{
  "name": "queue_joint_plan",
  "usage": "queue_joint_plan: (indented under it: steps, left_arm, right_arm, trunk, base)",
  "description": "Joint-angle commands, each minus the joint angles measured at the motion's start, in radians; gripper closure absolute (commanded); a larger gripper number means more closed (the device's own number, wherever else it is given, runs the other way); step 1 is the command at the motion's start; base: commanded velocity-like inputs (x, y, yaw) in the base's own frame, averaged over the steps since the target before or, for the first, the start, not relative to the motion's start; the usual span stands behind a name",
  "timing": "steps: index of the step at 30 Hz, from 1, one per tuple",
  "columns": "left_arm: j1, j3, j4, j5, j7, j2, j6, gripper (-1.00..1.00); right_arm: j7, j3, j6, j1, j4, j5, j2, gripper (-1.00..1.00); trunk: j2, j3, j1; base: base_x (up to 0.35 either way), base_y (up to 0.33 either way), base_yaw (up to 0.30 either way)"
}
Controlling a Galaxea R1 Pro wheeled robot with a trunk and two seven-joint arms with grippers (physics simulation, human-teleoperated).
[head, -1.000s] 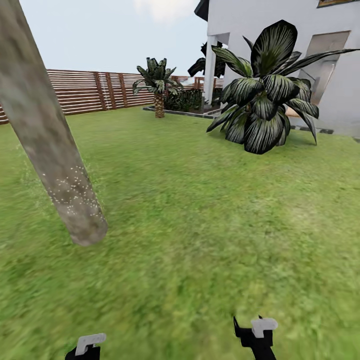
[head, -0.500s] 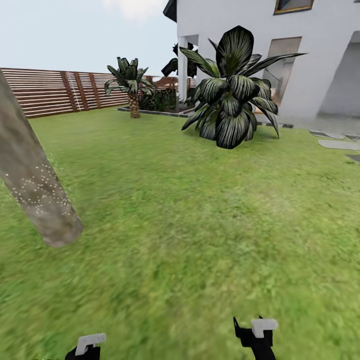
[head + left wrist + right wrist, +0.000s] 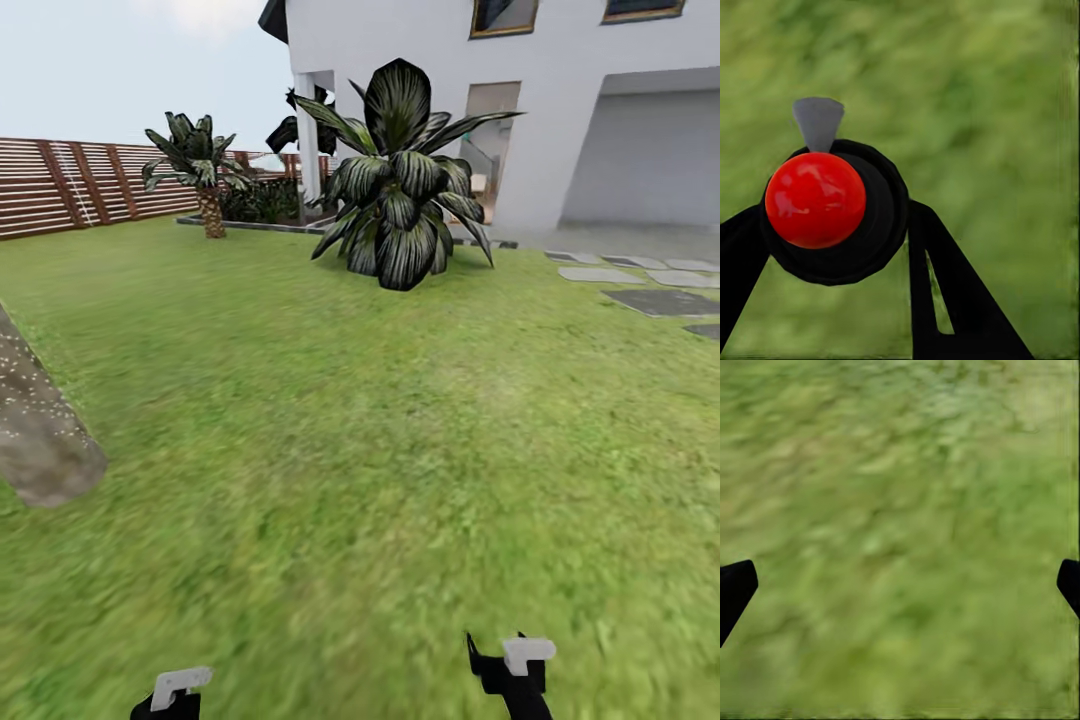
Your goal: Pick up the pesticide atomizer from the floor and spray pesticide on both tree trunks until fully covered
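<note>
At far left of head view, tree trunk (image 3: 40, 450) base w/ whitish pesticide (image 3: 18, 375) specks. Left end effector (image 3: 832, 225) clamped on pesticide atomizer (image 3: 816, 199); right end effector (image 3: 900, 585) wide open, empty, over grass floor (image 3: 380, 450). Judged step: transit to 2nd tree. Next: locate it, aim nozzle at trunk.

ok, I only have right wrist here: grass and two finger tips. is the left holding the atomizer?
Observer: Yes. In the left wrist view the left gripper has its fingers on either side of the atomizer, which has a black body, red ball and grey nozzle.
Operator: any trunk near?
Observer: In the head view, a tree trunk sits at the left edge, with whitish pesticide specks on it.
Operator: and what's ahead?
Observer: Open lawn, then a big dark-leaved plant in front of a white house. There are grey stepping stones on the right.
</note>
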Motion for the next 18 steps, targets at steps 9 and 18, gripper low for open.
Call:
queue_joint_plan:
  steps: [9,18]
  left_arm:
    - [-0.001,0.001,-0.001,0.000,0.000,0.002,0.000,1.00]
    - [0.000,0.001,0.000,0.000,0.000,0.003,0.000,1.00]
  right_arm:
    - [-0.001,0.001,0.000,0.000,0.000,0.000,0.001,-1.00]
    - [-0.001,0.001,0.000,0.000,0.000,0.000,0.001,-1.00]
  trunk:
    - [0.000,0.000,0.000]
    - [0.000,0.000,0.000]
  base:
    - [-0.063,-0.077,-0.209]
    - [0.000,0.000,-0.256]
